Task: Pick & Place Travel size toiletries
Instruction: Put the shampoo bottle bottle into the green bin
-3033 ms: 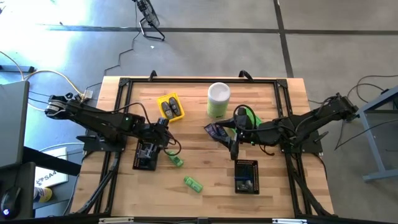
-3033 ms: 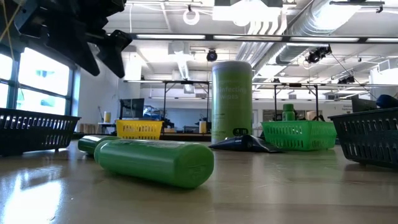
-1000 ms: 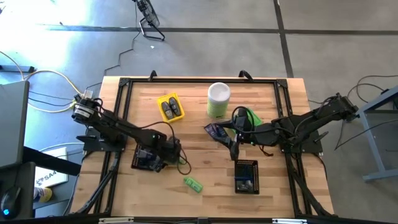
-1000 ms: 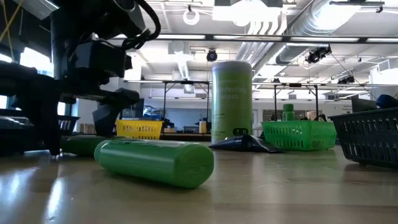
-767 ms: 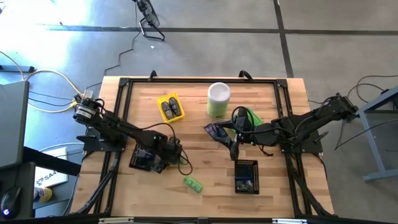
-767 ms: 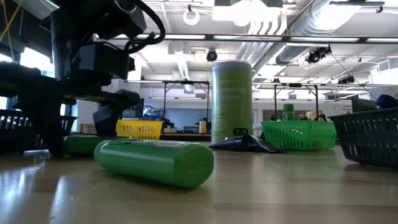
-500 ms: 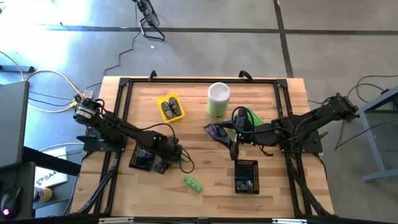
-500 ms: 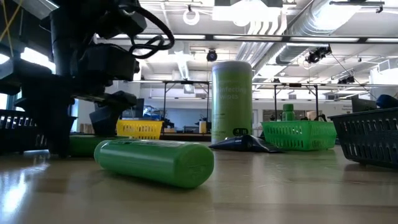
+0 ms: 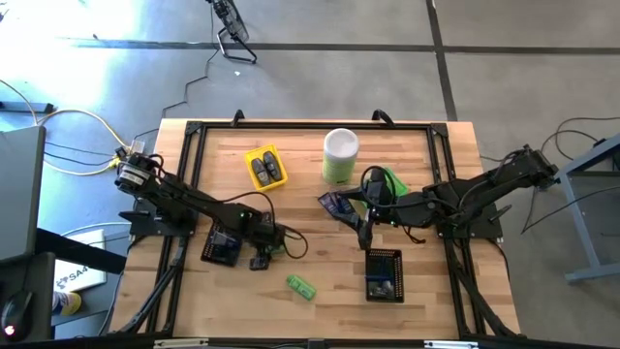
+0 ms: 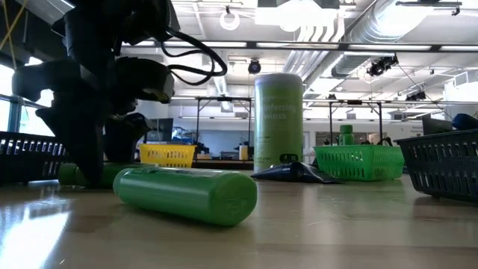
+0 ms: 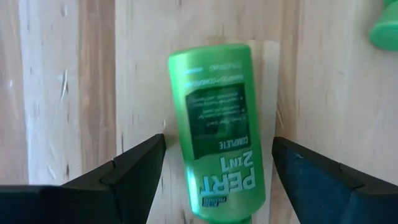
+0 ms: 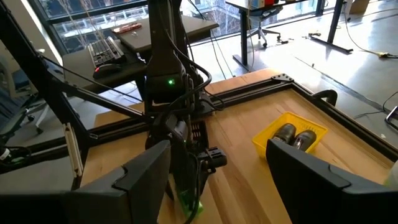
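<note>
Toiletries first: the bright green plastic shampoo bottle (image 11: 216,127) lies flat on the wooden table (image 9: 426,291), between my left gripper's (image 11: 214,158) wide-spread fingers. It looks light, stiff and slick, so I'd pinch mid-body, across the label. My right gripper (image 12: 217,163) waits open over mid-table. Against a second ago, my left arm has dropped lower around the bottle.

Workshop around our worktop (image 9: 320,208)

We see a grey concrete floor (image 9: 320,78) with dark seams, windows (image 12: 112,12) along one wall, desks (image 12: 155,25) nearby, and ceiling lights (image 10: 299,11) with pale ducts (image 10: 388,22) overhead.
</note>
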`<state>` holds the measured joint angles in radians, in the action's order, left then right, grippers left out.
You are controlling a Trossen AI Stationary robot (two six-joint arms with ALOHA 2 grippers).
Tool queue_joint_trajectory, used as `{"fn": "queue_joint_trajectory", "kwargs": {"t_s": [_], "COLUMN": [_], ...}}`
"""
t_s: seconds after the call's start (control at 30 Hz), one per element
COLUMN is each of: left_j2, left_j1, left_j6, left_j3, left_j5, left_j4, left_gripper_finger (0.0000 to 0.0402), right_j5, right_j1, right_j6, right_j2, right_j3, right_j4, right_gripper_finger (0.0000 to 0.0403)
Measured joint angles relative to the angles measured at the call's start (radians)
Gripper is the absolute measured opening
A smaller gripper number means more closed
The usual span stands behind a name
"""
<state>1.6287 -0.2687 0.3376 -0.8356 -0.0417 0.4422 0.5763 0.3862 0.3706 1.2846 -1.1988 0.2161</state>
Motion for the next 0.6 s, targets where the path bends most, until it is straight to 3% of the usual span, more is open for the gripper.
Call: {"fn": "queue_joint_trajectory", "kwargs": {"t_s": [0.23,0.6], "left_j2": [0.0,0.0], "left_j1": [0.0,0.0], "left_j6": [0.094,0.09], "left_j3": [0.001,0.002], "left_j5": [0.001,0.003], "left_j4": [0.041,0.038], "left_gripper_finger": [0.0293,0.0293], "right_j5": [-0.003,-0.003], "right_j1": [0.0,0.0], "right_j6": [-0.002,-0.008], "right_j2": [0.0,0.0], "right_j3": [0.0,0.0], "right_j4": [0.015,0.015], "right_gripper_finger": [0.0258,0.0258]}}
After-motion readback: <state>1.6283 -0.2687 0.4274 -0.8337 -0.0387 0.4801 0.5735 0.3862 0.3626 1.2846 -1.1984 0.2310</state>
